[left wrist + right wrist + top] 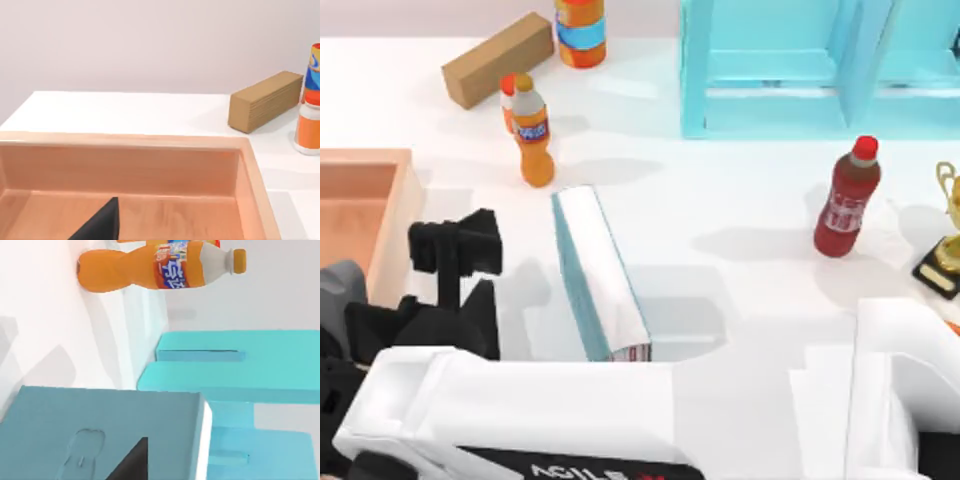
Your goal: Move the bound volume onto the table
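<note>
- Left arm [520, 410]: out of the top view.
- Left gripper [455, 250]: black, over the tray, out of the top view. Released or clenched: cannot tell. The left wrist view looks over the tray's inside.
- Right arm [900, 390]: white, reaching across the near edge from the near right corner.
- Right gripper [131, 464]: a dark part shows against the book's teal cover in the right wrist view. Grasping or not: cannot tell.
- Table [740, 200]: white, carries everything below.
- Shelf [770, 70]: light blue, far side, right of centre.
- Tray [390, 220]: orange-tan wood, at the left edge.
- Book [605, 280]: centre-left, on edge and tilted, white page edges up, teal cover facing left, reddish trim at its near end. It lies between tray and red bottle, with its shadow on the table to its right. Whether it touches the table: cannot tell.
- Box [498, 58]: brown cardboard, far left, lying flat at an angle.
- Big bottle [580, 30]: orange with a blue label, far edge, just right of the box.
- Red bottle [847, 200]: upright, right of the book, well apart from it.
- Orange bottle [532, 130]: upright, just beyond the book's far end.
- Trophy [948, 240]: gold on a black base, at the right edge.
</note>
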### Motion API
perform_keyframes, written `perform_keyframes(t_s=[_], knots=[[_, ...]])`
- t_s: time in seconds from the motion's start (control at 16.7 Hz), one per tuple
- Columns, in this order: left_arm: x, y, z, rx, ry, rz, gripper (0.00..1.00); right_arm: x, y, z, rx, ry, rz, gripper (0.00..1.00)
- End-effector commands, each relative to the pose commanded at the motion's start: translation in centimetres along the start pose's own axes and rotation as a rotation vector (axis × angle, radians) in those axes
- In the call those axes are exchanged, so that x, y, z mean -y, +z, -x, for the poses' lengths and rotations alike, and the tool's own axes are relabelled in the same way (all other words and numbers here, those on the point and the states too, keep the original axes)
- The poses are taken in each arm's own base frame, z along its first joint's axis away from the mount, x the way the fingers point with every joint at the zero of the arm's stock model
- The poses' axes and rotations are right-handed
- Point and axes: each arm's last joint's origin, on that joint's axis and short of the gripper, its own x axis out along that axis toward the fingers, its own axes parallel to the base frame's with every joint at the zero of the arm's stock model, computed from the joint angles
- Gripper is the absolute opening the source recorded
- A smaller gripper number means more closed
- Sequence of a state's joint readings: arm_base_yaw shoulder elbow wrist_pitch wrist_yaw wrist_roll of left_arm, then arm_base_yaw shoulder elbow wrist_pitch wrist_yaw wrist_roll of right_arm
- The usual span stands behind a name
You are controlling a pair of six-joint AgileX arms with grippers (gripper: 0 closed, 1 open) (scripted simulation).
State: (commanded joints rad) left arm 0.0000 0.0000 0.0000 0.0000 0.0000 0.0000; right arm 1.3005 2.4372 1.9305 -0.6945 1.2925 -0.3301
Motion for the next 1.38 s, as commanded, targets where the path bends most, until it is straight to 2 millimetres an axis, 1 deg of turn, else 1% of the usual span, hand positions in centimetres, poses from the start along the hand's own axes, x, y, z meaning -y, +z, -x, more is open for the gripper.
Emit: perform_keyframes(t_s=[0.42, 0.48, 0.6, 0.72, 0.9, 1.02, 1.14, 1.26, 1.38], knots=[[0.0, 0.0, 0.0, 0.0, 0.0, 0.0, 1.0, 0.0, 0.0, 0.0, 0.0, 0.0, 0.0, 1.0], [0.0, 0.0, 0.0, 0.0, 0.0, 0.0, 1.0, 2.4, 0.2, 0.6, 0.014, -0.004, -0.05, 1.0], [0.0, 0.0, 0.0, 0.0, 0.0, 0.0, 1.0, 2.3, 0.3, 1.2, 0.022, -0.003, -0.052, 1.0], [0.0, 0.0, 0.0, 0.0, 0.0, 0.0, 1.0, 1.6, 0.8, 3.2, 0.053, 0.001, -0.06, 1.0], [0.0, 0.0, 0.0, 0.0, 0.0, 0.0, 1.0, 0.1, 1.2, 7.9, 0.114, 0.014, -0.08, 1.0], [0.0, 0.0, 0.0, 0.0, 0.0, 0.0, 1.0, -1.0, 0.9, 11.2, 0.146, 0.024, -0.088, 1.0], [0.0, 0.0, 0.0, 0.0, 0.0, 0.0, 1.0, -1.8, 0.3, 14.0, 0.159, 0.029, -0.076, 1.0], [0.0, 0.0, 0.0, 0.0, 0.0, 0.0, 1.0, -2.1, -0.6, 15.8, 0.152, 0.027, -0.061, 1.0], [0.0, 0.0, 0.0, 0.0, 0.0, 0.0, 1.0, -1.9, -1.3, 16.6, 0.128, 0.021, -0.048, 1.0]])
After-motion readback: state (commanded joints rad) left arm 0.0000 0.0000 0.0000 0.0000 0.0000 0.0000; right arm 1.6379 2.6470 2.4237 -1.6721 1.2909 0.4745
